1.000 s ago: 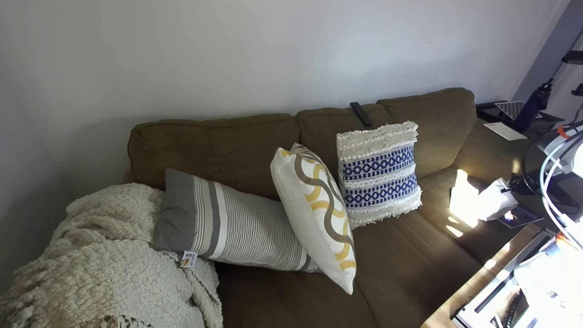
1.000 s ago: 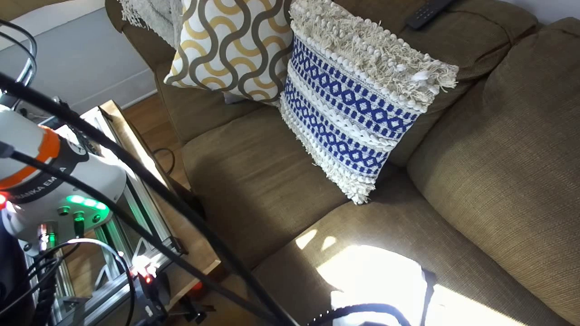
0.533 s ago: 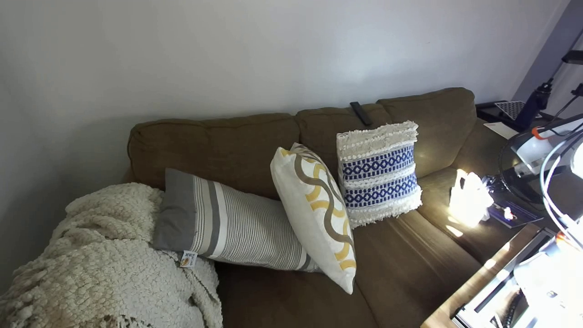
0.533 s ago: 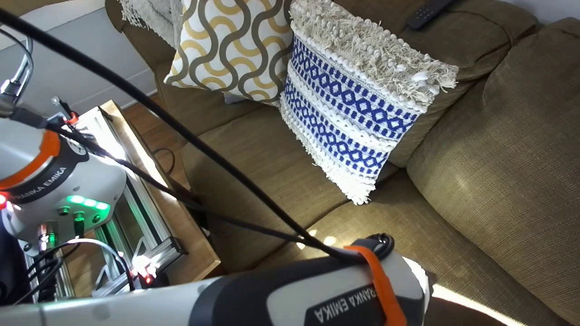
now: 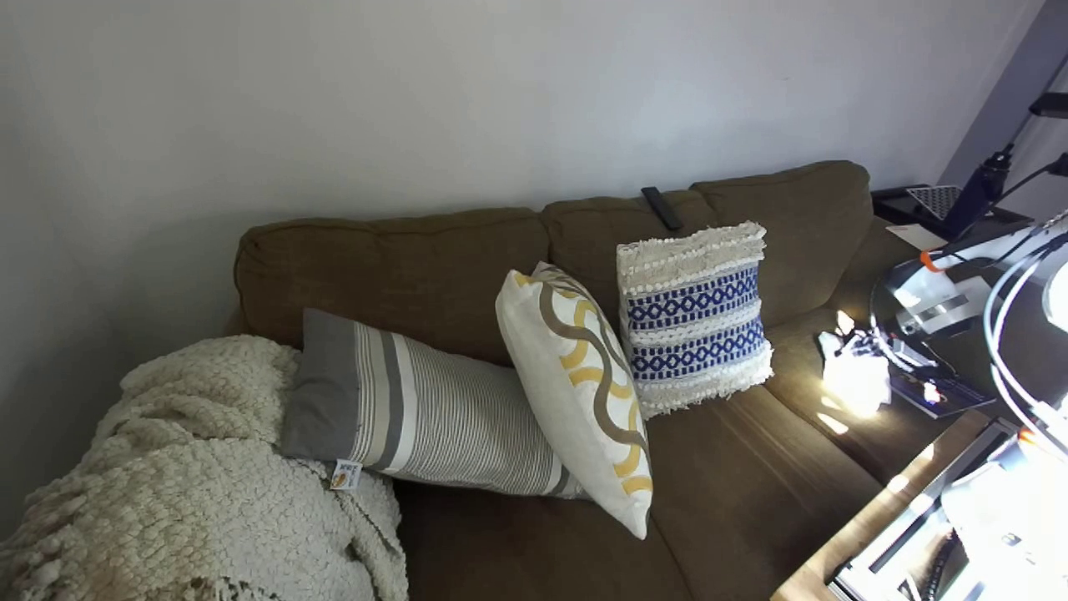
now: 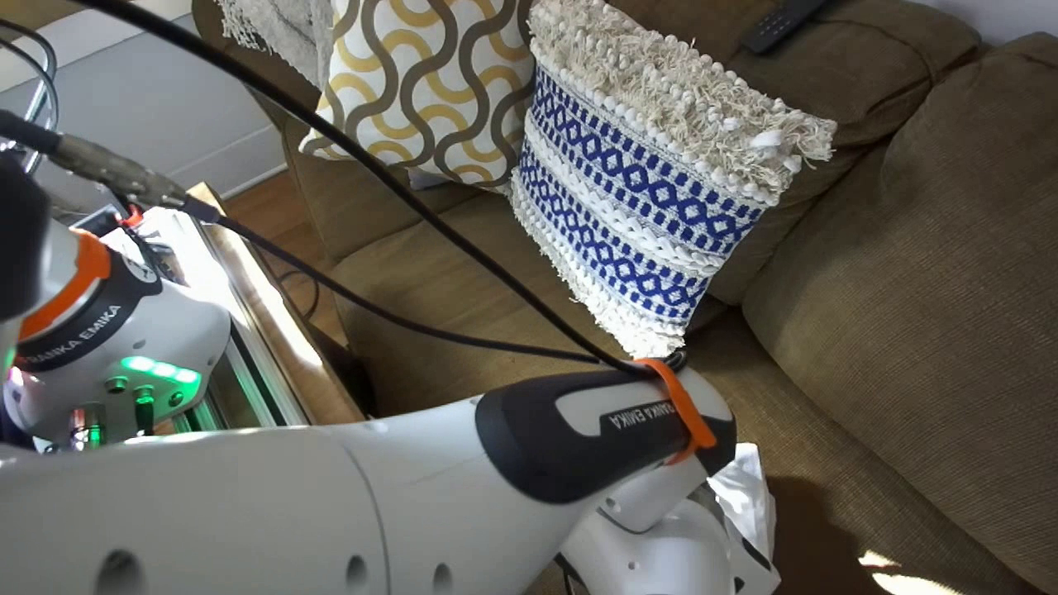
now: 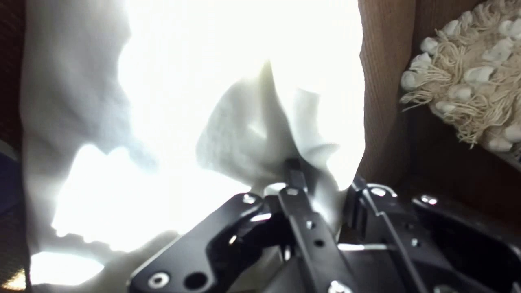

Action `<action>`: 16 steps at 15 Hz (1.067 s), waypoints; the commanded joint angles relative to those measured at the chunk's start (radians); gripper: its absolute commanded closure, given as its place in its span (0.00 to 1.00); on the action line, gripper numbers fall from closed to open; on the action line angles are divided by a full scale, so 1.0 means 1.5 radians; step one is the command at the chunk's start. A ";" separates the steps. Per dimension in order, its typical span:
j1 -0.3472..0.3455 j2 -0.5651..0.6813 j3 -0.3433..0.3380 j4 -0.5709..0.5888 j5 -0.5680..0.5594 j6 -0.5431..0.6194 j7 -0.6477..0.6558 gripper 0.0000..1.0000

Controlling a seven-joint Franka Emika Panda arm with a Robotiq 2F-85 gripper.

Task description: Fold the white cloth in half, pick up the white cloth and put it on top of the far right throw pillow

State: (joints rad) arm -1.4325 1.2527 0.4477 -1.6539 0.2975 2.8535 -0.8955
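In the wrist view, glare bleaches much of the white cloth, which runs past the top edge; the gripper is cropped below, and whether it pinches the cloth seems beyond what this angle can show. The far right throw pillow is cut off at the right. In an exterior view the arm, itself cropped at the left, hides much of the cloth. The knit blanket runs out of an exterior view, lower left

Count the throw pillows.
3. In an exterior view: grey-striped pillow left, mustard-curved pillow middle, blue-banded fringed pillow right. More could hide under the knit blanket.
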 commanded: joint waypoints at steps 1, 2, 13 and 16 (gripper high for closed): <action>0.000 0.003 -0.006 0.017 -0.019 0.024 0.042 0.38; -0.013 -0.005 0.001 0.010 -0.019 0.033 0.049 0.32; -0.027 -0.046 -0.061 -0.014 -0.077 0.023 0.153 0.00; 0.015 -0.030 -0.094 -0.007 -0.097 0.041 0.182 0.00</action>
State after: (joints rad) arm -1.4699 1.1846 0.3580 -1.6718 0.1912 2.8699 -0.6821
